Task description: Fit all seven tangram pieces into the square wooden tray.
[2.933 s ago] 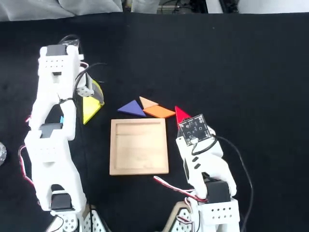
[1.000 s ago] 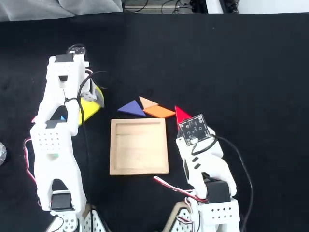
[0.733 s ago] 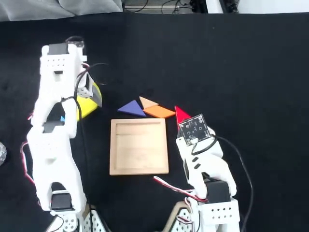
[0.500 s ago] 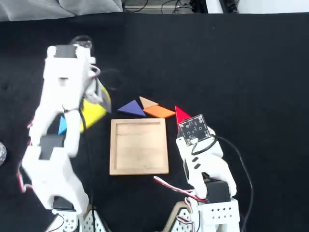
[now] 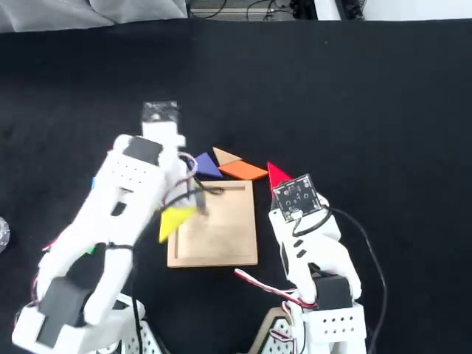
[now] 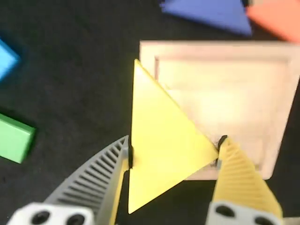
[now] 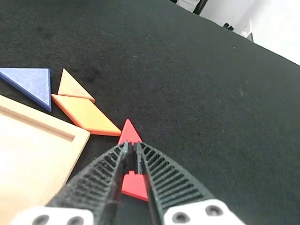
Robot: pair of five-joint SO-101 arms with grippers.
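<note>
step: place | left gripper point(image 6: 173, 151) clamped on yellow triangle point(image 6: 157, 131) | straddles tray point(image 6: 281, 93) rim — shift inward, square to corner, lower flat

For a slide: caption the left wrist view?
Left gripper holds the yellow triangle over an edge of the wooden tray; green piece and blue triangle lie on the table.

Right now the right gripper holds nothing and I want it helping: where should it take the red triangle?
Come straight down from above, since the red triangle lies flat. Probably pinch across its two slanted edges near the wide end, because its tip sits close to the orange piece.
</note>
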